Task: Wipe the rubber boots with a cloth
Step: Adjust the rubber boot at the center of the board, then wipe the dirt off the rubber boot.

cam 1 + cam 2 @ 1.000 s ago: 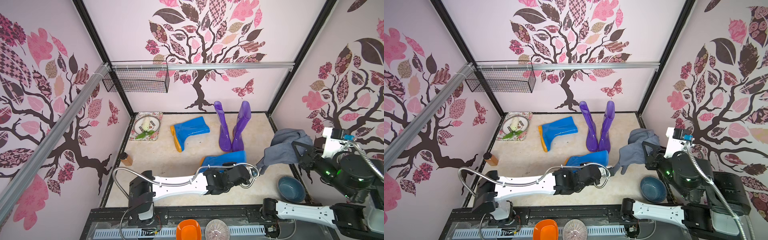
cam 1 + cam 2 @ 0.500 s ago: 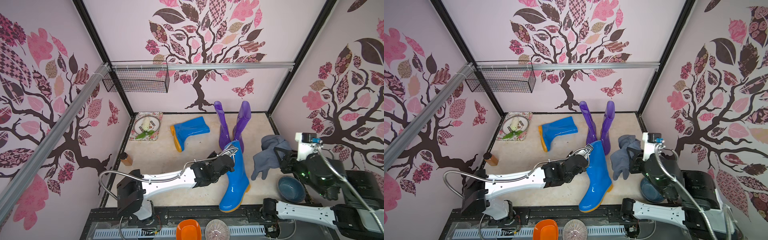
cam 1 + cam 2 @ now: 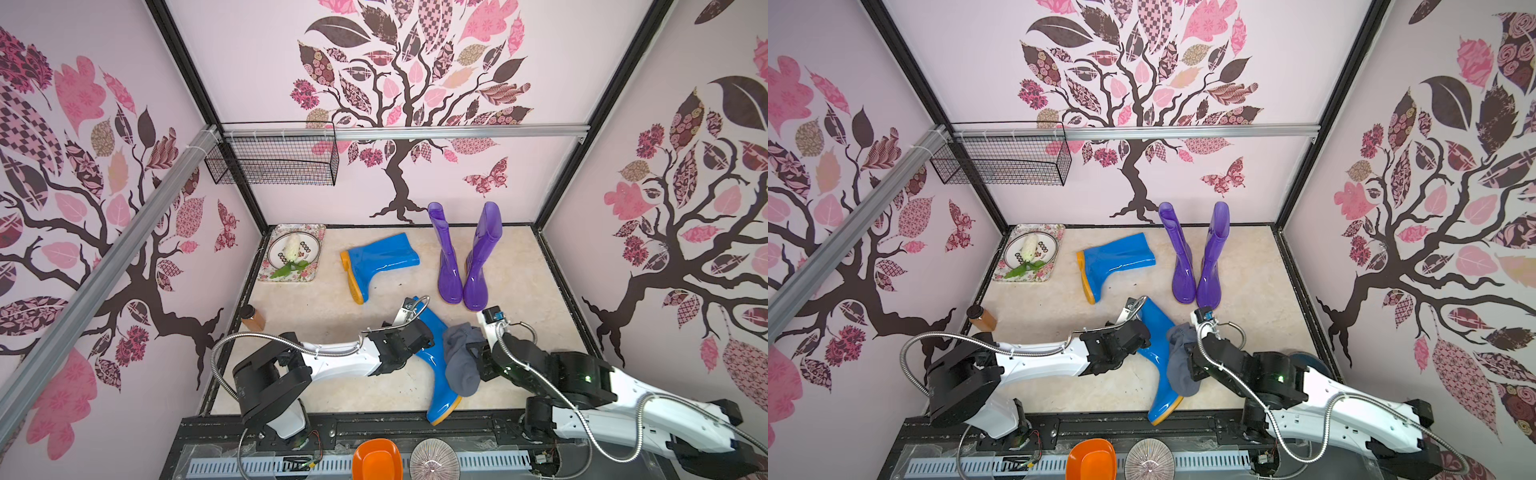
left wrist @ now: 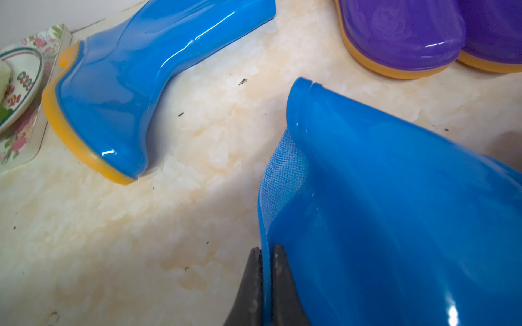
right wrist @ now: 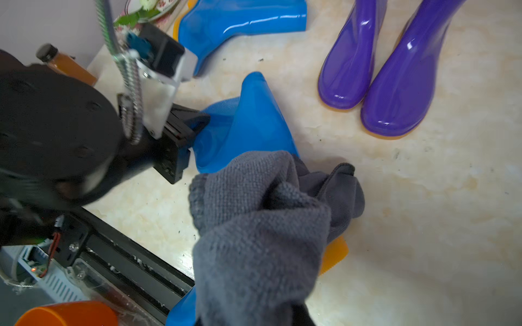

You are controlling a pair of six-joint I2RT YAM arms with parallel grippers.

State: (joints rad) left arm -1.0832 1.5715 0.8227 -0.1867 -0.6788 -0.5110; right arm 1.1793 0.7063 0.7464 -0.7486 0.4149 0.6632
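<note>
My left gripper [image 4: 266, 251] is shut on the top rim of a bright blue rubber boot [image 3: 434, 361] [image 3: 1158, 353]. That boot slants, with its orange sole at the front edge. The dark grey cloth [image 3: 461, 365] [image 5: 260, 225] hangs bunched from my right gripper [image 3: 480, 359], which is shut on it, and drapes against the boot's foot. The cloth hides the right fingers. Another blue boot [image 3: 380, 259] [image 4: 127, 84] lies on its side further back. Two purple boots [image 3: 446, 253] [image 3: 482, 257] stand upright near the rear wall.
A floral tray [image 3: 309, 232] carrying a plate sits at the back left. A brown bottle [image 3: 252, 318] stands by the left wall, and a wire basket [image 3: 274, 160] hangs above. An orange bowl [image 3: 376, 461] and a ridged dish [image 3: 432, 461] sit below the front rail.
The left gripper swung the blue boot round, and it now slants toward the front. The right arm came down and left, bringing the cloth against the boot.
</note>
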